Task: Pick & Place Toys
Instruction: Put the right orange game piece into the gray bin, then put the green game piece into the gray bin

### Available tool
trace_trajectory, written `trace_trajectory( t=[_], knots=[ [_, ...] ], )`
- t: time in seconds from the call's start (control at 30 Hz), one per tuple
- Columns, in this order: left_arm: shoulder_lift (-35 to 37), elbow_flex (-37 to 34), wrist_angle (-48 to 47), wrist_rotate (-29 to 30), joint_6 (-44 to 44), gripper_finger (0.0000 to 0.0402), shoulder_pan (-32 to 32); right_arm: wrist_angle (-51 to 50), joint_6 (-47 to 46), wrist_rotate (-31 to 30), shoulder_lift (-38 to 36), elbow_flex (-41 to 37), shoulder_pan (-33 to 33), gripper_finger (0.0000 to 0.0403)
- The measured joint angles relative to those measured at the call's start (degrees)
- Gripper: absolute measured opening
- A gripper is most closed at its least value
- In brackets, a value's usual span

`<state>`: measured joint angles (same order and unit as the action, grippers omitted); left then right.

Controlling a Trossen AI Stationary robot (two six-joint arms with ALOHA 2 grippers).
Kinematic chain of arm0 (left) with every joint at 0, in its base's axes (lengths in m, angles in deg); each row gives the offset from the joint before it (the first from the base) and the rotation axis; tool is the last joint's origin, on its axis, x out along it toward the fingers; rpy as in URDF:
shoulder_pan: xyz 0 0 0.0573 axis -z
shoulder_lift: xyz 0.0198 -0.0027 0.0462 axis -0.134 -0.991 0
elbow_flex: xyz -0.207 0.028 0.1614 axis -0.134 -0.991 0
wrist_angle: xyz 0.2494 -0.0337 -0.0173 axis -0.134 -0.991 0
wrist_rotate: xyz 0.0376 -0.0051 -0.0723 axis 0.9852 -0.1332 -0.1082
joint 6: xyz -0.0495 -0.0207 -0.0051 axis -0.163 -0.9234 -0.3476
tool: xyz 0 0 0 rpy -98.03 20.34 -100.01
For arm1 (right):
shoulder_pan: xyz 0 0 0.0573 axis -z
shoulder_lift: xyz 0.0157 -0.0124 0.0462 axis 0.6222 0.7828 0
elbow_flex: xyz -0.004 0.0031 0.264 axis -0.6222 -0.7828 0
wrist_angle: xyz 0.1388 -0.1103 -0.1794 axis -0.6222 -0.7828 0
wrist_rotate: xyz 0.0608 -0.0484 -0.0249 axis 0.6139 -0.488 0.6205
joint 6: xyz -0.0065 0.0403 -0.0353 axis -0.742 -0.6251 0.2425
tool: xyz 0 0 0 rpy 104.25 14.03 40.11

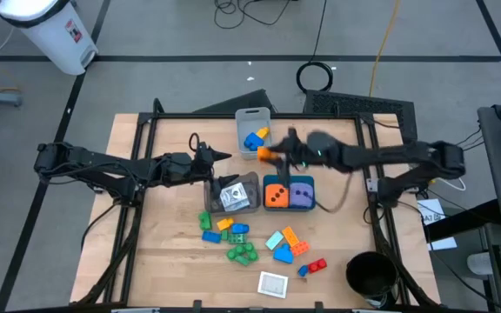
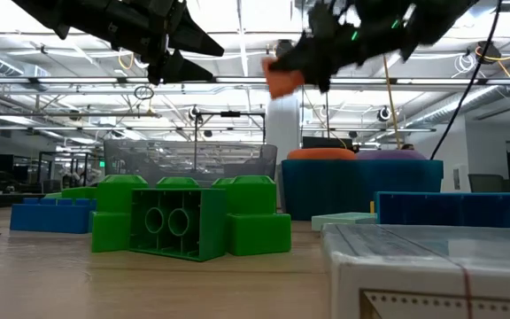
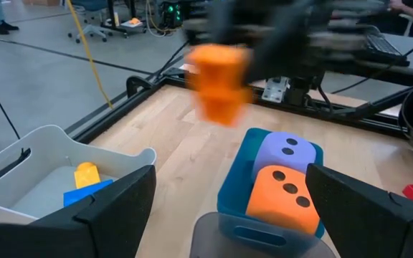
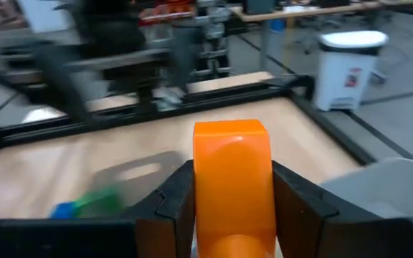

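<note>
One orange brick (image 4: 233,183) clamped in right pincer (image 1: 270,153) — left pincer (image 1: 222,156) wide open, empty.

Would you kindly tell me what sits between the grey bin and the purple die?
The orange die sits between them in the high view, sharing the teal bin with the purple die, beside the grey bin.

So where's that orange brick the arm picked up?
The orange brick is held in the right gripper, up in the air, in the high view between the pale grey bin and the teal bin with the dice.
</note>
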<state>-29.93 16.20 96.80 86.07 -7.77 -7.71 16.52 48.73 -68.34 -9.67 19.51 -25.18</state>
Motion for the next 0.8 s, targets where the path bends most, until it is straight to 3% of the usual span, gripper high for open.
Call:
trace_trajectory(
  t=[0.13,0.33,0.53,0.8],
  knots=[
    [0.00,0.02,0.00,0.00,0.00,0.0365,0.00,7.50,0.00,5.55,7.58,0.00,9.10,0.0130],
    [0.00,0.02,-0.02,0.00,0.00,0.0365,0.00,19.62,-0.78,7.03,18.04,0.00,16.25,0.0139],
    [0.00,0.02,-0.01,0.00,-0.01,0.0365,0.02,18.96,-3.23,7.17,21.45,-0.09,16.60,0.0195],
    [0.00,0.02,0.00,0.00,0.00,0.0365,0.00,12.55,-3.77,7.18,18.66,-0.07,14.29,0.0286]
  ],
)
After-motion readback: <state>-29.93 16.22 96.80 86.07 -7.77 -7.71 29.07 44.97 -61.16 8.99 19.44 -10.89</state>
